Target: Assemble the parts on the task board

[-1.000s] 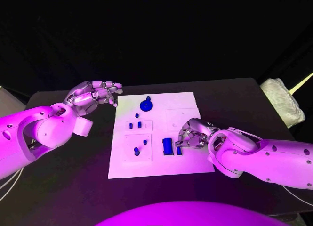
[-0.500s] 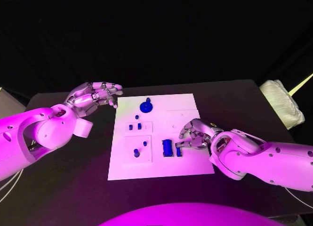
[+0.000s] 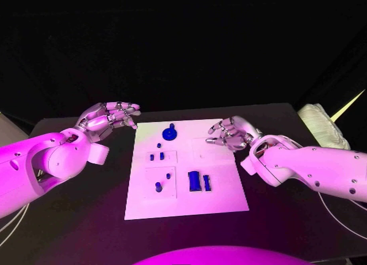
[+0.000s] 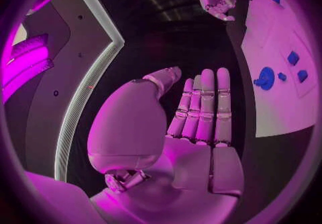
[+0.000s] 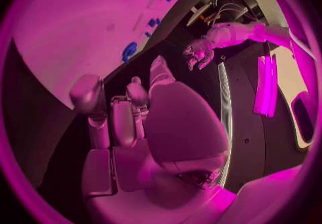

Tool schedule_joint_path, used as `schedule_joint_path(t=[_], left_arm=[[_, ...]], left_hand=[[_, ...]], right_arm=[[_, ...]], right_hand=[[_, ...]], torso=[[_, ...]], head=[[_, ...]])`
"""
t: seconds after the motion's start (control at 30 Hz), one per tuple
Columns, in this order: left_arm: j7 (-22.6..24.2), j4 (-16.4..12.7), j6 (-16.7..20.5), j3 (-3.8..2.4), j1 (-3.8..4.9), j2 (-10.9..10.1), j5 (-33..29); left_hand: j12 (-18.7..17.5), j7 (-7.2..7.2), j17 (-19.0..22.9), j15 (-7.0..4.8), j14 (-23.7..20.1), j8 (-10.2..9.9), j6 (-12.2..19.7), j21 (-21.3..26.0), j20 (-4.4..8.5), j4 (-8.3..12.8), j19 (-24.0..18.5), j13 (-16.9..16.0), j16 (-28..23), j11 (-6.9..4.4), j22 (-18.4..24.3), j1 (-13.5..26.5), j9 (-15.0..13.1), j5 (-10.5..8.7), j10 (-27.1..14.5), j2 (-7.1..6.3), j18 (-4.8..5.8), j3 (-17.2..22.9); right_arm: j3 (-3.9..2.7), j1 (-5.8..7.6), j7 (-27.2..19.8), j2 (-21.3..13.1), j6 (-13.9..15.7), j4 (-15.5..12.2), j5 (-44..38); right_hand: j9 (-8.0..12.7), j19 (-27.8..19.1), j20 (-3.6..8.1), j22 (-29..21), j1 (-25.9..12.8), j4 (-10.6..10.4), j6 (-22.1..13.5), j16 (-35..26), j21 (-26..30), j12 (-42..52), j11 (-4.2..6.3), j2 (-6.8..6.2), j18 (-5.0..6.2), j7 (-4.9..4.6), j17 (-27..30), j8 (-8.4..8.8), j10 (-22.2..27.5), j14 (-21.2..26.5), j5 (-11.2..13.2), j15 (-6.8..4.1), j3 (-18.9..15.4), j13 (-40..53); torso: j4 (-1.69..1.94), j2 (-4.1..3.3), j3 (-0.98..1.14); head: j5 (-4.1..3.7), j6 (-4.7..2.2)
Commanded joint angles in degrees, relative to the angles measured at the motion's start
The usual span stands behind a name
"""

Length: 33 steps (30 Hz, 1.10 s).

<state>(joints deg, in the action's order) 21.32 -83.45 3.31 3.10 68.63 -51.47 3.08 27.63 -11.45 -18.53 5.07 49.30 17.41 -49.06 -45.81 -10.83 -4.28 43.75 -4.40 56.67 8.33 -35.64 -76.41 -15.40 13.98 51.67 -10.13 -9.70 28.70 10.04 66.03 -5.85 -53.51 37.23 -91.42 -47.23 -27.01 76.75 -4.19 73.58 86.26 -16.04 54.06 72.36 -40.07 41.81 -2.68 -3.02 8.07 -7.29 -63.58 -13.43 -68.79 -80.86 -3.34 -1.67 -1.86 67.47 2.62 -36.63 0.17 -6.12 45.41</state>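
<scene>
Hovering: two hands, left hand [image 3: 106, 117] fingers spread, right hand [image 3: 228, 133] curled, empty; one task board [image 3: 223, 194].

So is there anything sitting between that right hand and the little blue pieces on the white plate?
Nothing visible. The right hand hovers at the task board's far right corner, and only bare white board lies between it and the blue parts.

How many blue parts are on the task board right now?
8 visible: round knobbed part at the far end, a tiny one below it, two small ones side by side, one peg and a small piece near left, two bars near middle. None seems hidden.
</scene>
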Motion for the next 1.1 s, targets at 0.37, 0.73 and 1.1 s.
schedule_joint_path(t=[0.37,0.73,1.1], left_arm=[[10.51,11.77,11.85,0.04,-0.56,7.32,-8.33],[7.08,9.84,13.51,-0.37,-1.73,7.75,-5.11],[8.01,-1.11,31.80,-2.20,-6.25,7.10,-3.75]], left_hand=[[-15.49,1.39,10.66,4.43,-6.02,-1.04,1.64,25.54,-5.60,-1.88,-7.28,0.83,-31.37,2.15,16.07,-1.42,1.43,-0.34,3.59,-1.05,-0.21,2.20],[-27.63,11.45,18.53,-5.07,-49.30,-17.41,49.06,45.81,10.83,4.28,-43.75,4.40,-56.67,-8.33,35.64,36.14,15.40,-13.98,-51.67,10.13,9.70,-28.70],[-27.63,11.45,18.53,-5.07,-49.30,-17.41,49.06,45.81,10.83,4.28,-43.75,4.40,-56.67,-8.33,35.64,76.41,15.40,-13.98,-51.67,10.13,9.70,-28.70]], right_arm=[[-1.56,1.59,-20.27,11.05,-8.51,19.98,33.78],[-3.61,-0.17,-17.59,10.87,-1.98,16.04,32.46],[-9.39,-5.29,-23.30,9.03,5.99,2.94,45.73]], right_hand=[[5.13,-19.23,-6.97,-35.99,3.73,-0.34,-0.76,-51.65,36.40,-35.75,-4.28,-2.10,2.76,-3.85,37.22,4.51,4.31,20.26,-0.35,6.62,10.43,-49.66],[27.01,-76.75,4.19,-73.58,-40.06,16.04,-54.06,-72.36,40.07,-41.81,2.68,3.02,-8.07,7.29,63.58,13.43,68.79,80.86,3.34,1.67,1.86,-67.47],[27.01,-76.75,4.19,-73.58,-86.26,16.04,-54.06,-72.36,40.07,-41.81,2.68,3.02,-8.07,7.29,63.58,13.43,68.79,80.86,3.34,1.67,1.86,-67.47]], torso=[[-0.06,2.45,-0.25],[-0.96,3.06,-0.25],[-2.59,5.40,-0.17]], head=[[0.55,-4.06],[2.23,-5.89],[6.05,-10.93]])
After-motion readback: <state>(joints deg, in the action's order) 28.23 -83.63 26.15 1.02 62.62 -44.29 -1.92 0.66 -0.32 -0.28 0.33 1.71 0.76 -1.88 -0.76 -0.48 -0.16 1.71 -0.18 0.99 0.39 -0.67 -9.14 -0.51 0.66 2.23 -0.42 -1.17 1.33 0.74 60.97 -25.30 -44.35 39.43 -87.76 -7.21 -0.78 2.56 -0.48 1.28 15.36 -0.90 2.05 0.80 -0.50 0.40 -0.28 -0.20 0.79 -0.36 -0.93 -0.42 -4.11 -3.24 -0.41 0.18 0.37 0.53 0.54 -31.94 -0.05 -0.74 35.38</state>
